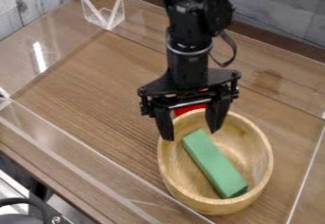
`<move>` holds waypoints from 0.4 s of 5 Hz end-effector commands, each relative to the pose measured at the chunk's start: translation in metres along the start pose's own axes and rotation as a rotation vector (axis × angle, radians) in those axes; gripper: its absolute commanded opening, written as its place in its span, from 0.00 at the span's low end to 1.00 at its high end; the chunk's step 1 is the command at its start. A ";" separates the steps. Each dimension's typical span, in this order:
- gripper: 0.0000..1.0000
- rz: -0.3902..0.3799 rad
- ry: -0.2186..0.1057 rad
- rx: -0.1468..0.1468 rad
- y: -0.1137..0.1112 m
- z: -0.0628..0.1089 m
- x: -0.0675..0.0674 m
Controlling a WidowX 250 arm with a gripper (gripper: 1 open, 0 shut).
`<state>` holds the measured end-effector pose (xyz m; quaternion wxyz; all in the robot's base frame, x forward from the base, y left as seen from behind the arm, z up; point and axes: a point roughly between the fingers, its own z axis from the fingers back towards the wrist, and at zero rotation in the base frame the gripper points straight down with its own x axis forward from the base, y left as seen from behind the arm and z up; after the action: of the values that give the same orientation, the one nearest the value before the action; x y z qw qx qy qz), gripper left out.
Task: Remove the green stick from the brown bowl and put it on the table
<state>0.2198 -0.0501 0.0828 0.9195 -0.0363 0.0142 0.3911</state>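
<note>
The green stick (214,164) lies flat inside the brown bowl (260,139), running from the bowl's upper left toward its lower right. My gripper (191,127) hangs straight down over the bowl's far-left rim, just above the upper end of the stick. Its two black fingers (165,123) stand wide open with nothing between them. The bowl rests on the table (89,85) near the front right corner.
A small red rounded object (195,109) sits on the table just behind the bowl, partly hidden by my gripper. Low clear acrylic walls (76,142) run round the table's edges. A clear stand (105,12) is at the back left.
</note>
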 end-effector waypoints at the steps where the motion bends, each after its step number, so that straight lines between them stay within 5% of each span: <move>1: 1.00 0.065 -0.025 -0.031 -0.004 0.000 0.005; 2: 1.00 0.130 -0.030 -0.032 -0.003 -0.006 0.008</move>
<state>0.2222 -0.0482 0.0698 0.8924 -0.0377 0.0102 0.4496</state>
